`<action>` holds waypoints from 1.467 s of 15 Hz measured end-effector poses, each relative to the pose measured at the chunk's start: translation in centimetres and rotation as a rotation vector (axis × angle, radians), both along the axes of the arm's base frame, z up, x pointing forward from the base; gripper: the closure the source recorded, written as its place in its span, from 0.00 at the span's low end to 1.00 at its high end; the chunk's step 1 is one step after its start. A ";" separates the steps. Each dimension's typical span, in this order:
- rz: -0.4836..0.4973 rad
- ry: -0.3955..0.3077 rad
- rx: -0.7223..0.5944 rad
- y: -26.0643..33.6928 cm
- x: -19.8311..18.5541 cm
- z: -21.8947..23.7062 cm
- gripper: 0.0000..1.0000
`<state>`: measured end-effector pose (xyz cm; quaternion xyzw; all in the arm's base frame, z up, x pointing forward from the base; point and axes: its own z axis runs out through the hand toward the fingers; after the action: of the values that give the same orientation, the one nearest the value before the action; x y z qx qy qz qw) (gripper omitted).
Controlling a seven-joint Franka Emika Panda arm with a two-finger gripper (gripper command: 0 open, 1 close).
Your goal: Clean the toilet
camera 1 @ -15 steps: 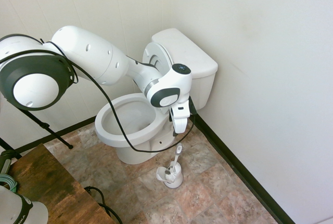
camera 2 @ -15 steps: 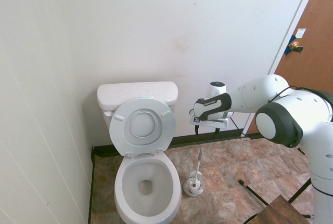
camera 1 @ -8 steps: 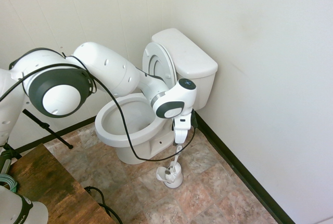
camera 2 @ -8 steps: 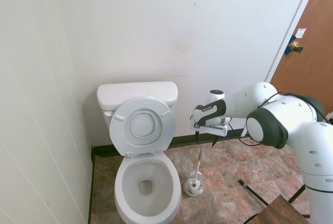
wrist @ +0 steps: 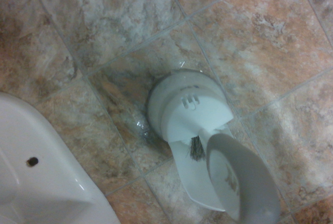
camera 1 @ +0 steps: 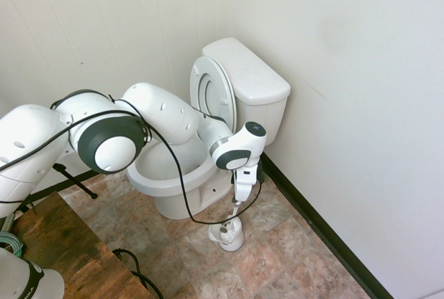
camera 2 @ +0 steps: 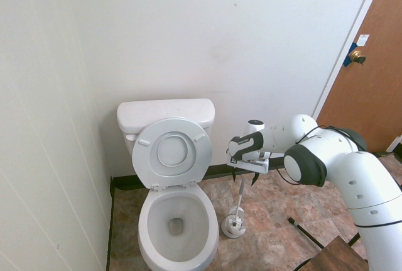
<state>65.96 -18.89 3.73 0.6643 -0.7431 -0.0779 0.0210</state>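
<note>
White ceramic fills the corner: the toilet (camera 2: 173, 189) stands with its tank against the back wall, seat and cover raised upright against the tank, the oval bowl open toward the room. In the second exterior view a wall runs close along one flank of the bowl, leaving only a narrow strip of floor there; on the other flank the tiled floor (camera 2: 276, 221) lies broad and open as far as the brown door (camera 2: 370, 76). A dark baseboard (camera 1: 326, 233) edges the floor along the walls. On that open side, near the foot of the bowl but apart from it, sits a small white brush holder (camera 1: 227, 235) with the toilet brush (camera 2: 239, 197) in it, its handle rising at a slight lean. The gripper (camera 1: 238, 200) points straight down right over the top of the handle, beside the rim of the bowl and clear of it. Its fingers stand spread wide and hold nothing; whether they touch the tip of the handle cannot be told from either exterior view. From the wrist view the holder (wrist: 187, 112) shows from above on the mottled tiles, the blurred handle end looming close, and a curved piece of the bowl's base lies just beside them at one corner.
</note>
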 end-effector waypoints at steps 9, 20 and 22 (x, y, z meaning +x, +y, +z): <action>-0.028 0.020 0.005 -1.0 1.8 -4.0 0.00; -0.030 0.020 0.011 -0.9 2.7 -4.6 1.00; -0.035 0.014 0.010 -1.3 2.9 -4.4 1.00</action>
<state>68.88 -20.22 -0.64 0.6508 -0.7540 -0.0866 0.0213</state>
